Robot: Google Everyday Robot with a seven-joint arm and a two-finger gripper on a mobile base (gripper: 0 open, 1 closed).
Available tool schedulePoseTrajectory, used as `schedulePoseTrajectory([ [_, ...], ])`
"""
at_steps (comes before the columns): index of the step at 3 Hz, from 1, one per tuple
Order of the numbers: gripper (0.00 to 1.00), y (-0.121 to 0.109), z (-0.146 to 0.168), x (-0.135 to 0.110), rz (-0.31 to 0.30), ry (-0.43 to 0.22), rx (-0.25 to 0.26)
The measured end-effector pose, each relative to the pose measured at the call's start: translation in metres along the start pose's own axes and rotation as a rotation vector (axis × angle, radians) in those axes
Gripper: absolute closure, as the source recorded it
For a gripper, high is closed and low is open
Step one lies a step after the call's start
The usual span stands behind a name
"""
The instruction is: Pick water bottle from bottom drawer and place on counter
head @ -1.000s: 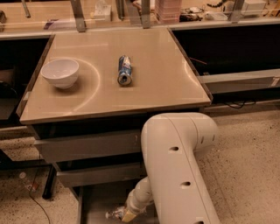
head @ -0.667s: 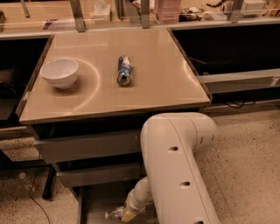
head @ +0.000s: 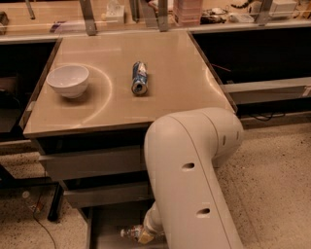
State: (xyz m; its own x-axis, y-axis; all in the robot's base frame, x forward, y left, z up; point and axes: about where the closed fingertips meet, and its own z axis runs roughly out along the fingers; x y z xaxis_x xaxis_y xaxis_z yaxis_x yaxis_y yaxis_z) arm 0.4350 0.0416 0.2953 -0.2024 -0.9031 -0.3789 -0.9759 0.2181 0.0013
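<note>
The water bottle [head: 129, 233] is held on its side in my gripper, being lifted off the grey floor of the open bottom drawer [head: 106, 224], at the bottom of the camera view, cap pointing left. My gripper [head: 144, 236] is down inside the drawer at the bottle's right end, holding it; my big white arm [head: 194, 175] hides the rest. The beige counter [head: 175, 68] tops the cabinet above.
A white bowl [head: 68, 80] and a blue-and-white drink can [head: 139, 78] lying on its side are on the counter. Two shallower grey drawers [head: 92, 163] sit above the bottom one. A cluttered shelf [head: 194, 9] runs behind. Speckled floor lies to the right.
</note>
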Motion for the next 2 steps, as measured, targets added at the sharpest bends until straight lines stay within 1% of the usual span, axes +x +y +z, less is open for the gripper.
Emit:
schedulePoseTrajectory([
  [1, 1.0, -0.013, -0.057, -0.011, 0.085, 0.003, 0.137],
  [2, 1.0, -0.003, -0.104, -0.009, 0.15, 0.03, 0.214],
])
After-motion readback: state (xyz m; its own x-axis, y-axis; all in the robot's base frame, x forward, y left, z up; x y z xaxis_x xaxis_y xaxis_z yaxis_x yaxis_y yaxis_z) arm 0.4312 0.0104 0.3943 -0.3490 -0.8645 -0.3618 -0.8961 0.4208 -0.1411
